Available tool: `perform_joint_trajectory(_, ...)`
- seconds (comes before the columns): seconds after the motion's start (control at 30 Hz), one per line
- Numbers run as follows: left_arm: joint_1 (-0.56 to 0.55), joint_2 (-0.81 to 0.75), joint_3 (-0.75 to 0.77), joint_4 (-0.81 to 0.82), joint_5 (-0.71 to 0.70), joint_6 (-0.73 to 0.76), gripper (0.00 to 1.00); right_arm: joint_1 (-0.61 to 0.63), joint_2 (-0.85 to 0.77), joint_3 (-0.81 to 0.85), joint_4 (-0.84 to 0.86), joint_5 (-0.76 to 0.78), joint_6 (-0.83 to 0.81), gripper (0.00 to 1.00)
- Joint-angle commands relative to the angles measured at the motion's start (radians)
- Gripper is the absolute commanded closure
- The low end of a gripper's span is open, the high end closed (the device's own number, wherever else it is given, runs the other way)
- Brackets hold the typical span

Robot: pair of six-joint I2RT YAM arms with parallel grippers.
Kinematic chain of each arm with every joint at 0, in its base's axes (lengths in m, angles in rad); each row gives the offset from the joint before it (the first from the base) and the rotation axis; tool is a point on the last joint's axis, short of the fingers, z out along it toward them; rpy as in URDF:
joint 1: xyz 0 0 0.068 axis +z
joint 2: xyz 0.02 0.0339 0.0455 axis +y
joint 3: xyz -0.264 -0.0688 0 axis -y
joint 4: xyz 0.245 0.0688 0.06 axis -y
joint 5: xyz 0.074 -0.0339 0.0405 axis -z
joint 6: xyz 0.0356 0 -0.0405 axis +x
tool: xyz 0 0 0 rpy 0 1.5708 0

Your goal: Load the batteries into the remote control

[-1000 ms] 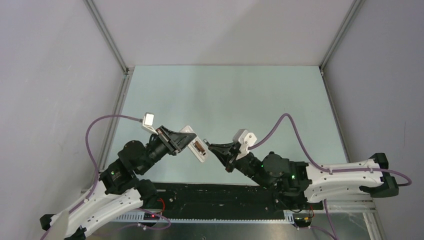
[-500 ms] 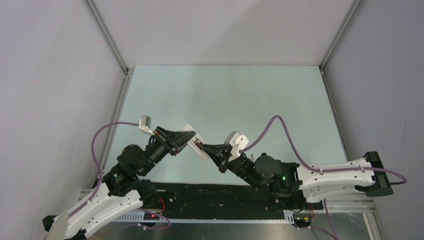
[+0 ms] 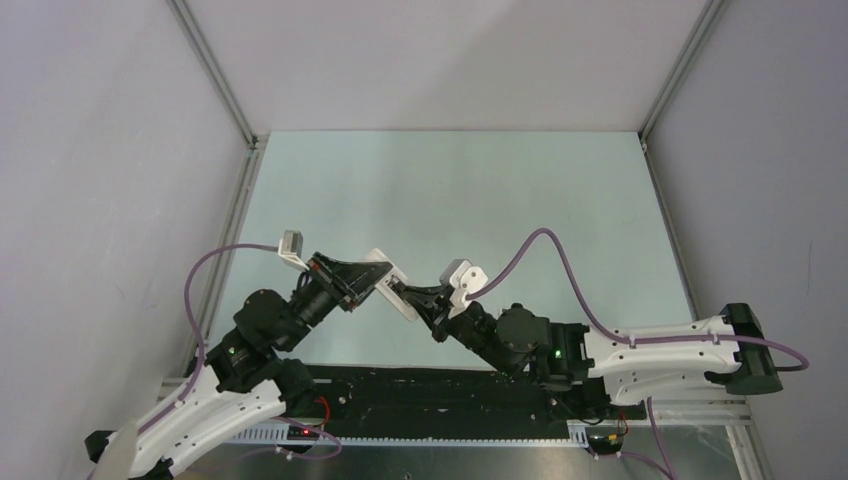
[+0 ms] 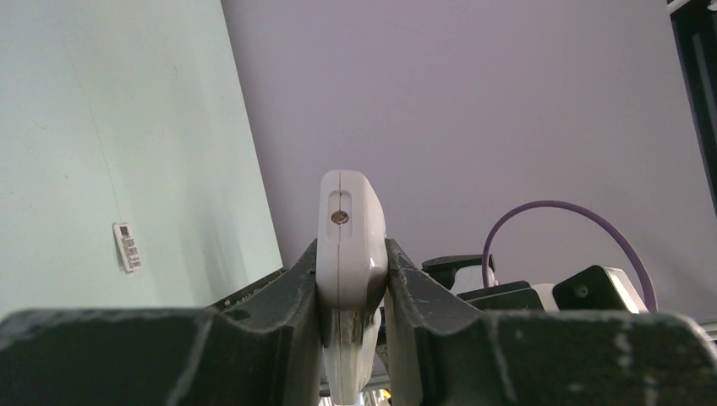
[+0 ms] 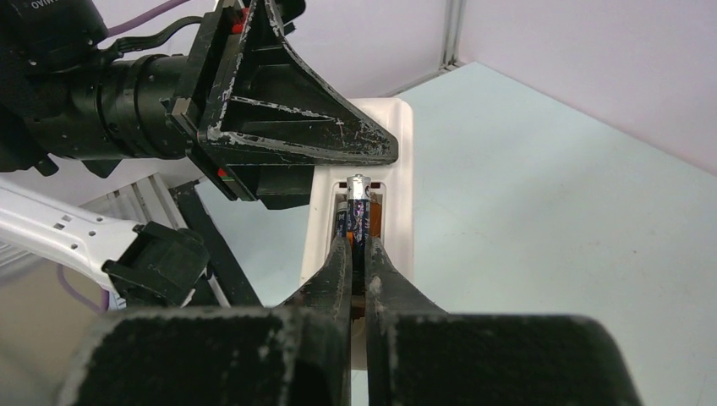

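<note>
Tabletop of pale green laminate is boxed in on left, far & right by plain grey walls, w/ silver aluminium rails running down to the far corners. The near edge carries a black base strip where both arms are bolted. Both grippers meet close to that near edge, left of centre. Green surface stretches from them out to the far & right walls; the left wall is much nearer. The black two-finger left gripper is pressed together on a small white rectangular plastic remote control, one finger on each side. It holds the remote off the table, tilted, long axis running far-left to near-right in top view. The right gripper sits just right of the remote, its fingers pinching a dark blue cylindrical battery w/ a silver tip. The battery lies lengthwise along the open slot in the remote's back, tip toward the slot's far end & just beside the left gripper's finger. Whether it's fully seated can't be told. Copper-orange shows in the slot next to it; contact or second cell, can't tell. A thin purple cable arcs up from the right wrist's white cam module over the surface. A small white slotted holder or tray sits on the green surface in left wrist view, well apart from the remote.
</note>
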Motion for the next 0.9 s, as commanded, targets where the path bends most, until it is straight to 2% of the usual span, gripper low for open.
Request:
perform_joint_trajectory(0.0, -0.003, 0.003, -0.005, 0.055, 0.010, -0.020, 1.00, -0.009, 0.010, 0.048, 0.041, 0.030, 0.008, 1.00)
perform_joint_trajectory(0.87, -0.005, -0.002, -0.021, 0.061, 0.011, -0.024, 1.00, 0.011, 0.072, 0.072, -0.009, 0.119, -0.102, 0.94)
